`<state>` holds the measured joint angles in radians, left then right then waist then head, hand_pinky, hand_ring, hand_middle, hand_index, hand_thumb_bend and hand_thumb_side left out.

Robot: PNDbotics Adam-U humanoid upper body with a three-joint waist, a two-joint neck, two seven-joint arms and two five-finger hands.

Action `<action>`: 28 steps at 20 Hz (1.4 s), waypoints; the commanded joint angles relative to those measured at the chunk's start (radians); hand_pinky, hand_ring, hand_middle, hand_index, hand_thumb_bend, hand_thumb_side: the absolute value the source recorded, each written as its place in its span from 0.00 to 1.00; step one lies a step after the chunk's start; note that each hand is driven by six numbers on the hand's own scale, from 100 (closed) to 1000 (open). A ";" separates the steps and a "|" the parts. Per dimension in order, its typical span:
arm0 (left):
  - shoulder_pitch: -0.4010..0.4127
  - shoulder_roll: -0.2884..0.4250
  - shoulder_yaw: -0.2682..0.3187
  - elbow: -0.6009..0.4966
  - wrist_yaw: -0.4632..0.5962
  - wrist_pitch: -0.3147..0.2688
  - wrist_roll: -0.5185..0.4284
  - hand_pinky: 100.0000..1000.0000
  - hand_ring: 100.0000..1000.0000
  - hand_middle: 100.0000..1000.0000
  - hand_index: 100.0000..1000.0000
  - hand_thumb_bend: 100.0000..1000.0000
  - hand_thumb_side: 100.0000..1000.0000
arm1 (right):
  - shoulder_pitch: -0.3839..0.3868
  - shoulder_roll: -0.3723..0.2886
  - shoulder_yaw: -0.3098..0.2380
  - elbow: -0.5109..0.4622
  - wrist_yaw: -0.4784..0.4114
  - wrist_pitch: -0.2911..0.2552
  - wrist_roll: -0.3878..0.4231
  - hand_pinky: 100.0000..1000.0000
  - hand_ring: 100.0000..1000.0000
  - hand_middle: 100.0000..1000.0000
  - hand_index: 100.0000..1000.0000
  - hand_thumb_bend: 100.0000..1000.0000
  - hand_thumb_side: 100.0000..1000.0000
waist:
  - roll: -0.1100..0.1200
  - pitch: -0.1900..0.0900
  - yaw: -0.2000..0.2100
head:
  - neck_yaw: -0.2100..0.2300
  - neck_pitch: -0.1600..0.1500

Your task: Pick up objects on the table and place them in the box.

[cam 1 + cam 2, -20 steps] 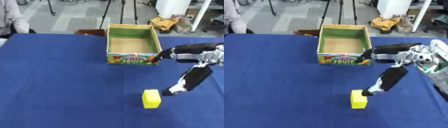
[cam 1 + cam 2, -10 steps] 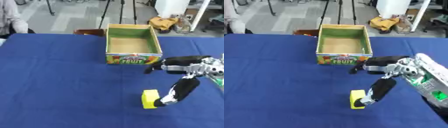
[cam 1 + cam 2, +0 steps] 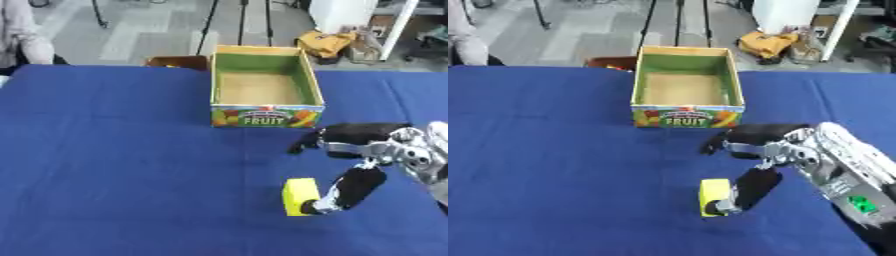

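Foam or light plastic is our guess for the yellow block [image 3: 300, 196], a small upright cuboid with flat faces and squared edges; we expect it to be light, fairly stiff and not fragile, though smooth sides could let it tip or skid on the cloth. It stands on the blue table [image 3: 114, 165], well short of the fruit box [image 3: 265, 92] and a little to the robot's right of it. Our right hand [image 3: 359, 165] is spread open around nothing: the thumb sits in front of the block's near face, low down, while the fingers reach out above toward the box without touching the block. We judge the best hold to be across the two broad opposite faces, about mid-height, so it does not pivot. The box stands open and looks empty, its near wall the only thing to clear on the way in. Some brown object [image 3: 174, 62] lies just behind the box's left corner, out of our path. Our left hand shows in neither view.
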<state>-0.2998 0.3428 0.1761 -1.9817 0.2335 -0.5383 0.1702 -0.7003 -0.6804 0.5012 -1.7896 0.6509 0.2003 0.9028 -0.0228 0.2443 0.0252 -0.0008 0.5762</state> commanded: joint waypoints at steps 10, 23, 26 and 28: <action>-0.016 0.006 0.001 -0.018 0.000 0.003 -0.004 0.53 0.72 0.83 0.94 0.00 0.98 | 0.008 0.012 0.013 0.042 0.062 -0.026 -0.015 0.91 0.94 0.82 0.95 0.39 0.46 | 0.005 -0.006 0.004 | -0.006 -0.019; -0.019 0.001 0.001 -0.018 -0.001 0.004 -0.008 0.53 0.72 0.83 0.94 0.00 0.98 | 0.016 0.029 0.026 0.127 0.133 -0.056 -0.075 0.89 0.93 0.78 0.90 0.29 0.44 | 0.006 0.002 0.010 | -0.013 -0.027; -0.019 0.001 0.000 -0.018 -0.001 0.004 -0.009 0.53 0.72 0.83 0.94 0.00 0.98 | 0.015 0.030 0.031 0.141 0.136 -0.064 -0.071 0.89 0.94 0.78 0.90 0.30 0.43 | 0.007 0.002 0.011 | -0.014 -0.029; -0.019 0.000 0.000 -0.018 0.000 0.004 -0.009 0.53 0.72 0.83 0.94 0.00 0.98 | 0.014 0.032 0.035 0.149 0.135 -0.069 -0.067 0.89 0.94 0.78 0.91 0.32 0.43 | 0.007 0.003 0.012 | -0.015 -0.029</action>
<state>-0.3080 0.3343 0.1759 -1.9817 0.2334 -0.5334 0.1647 -0.6718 -0.6366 0.5424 -1.6394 0.7778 0.1373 0.8346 -0.0193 0.2610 0.0367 -0.0116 0.5597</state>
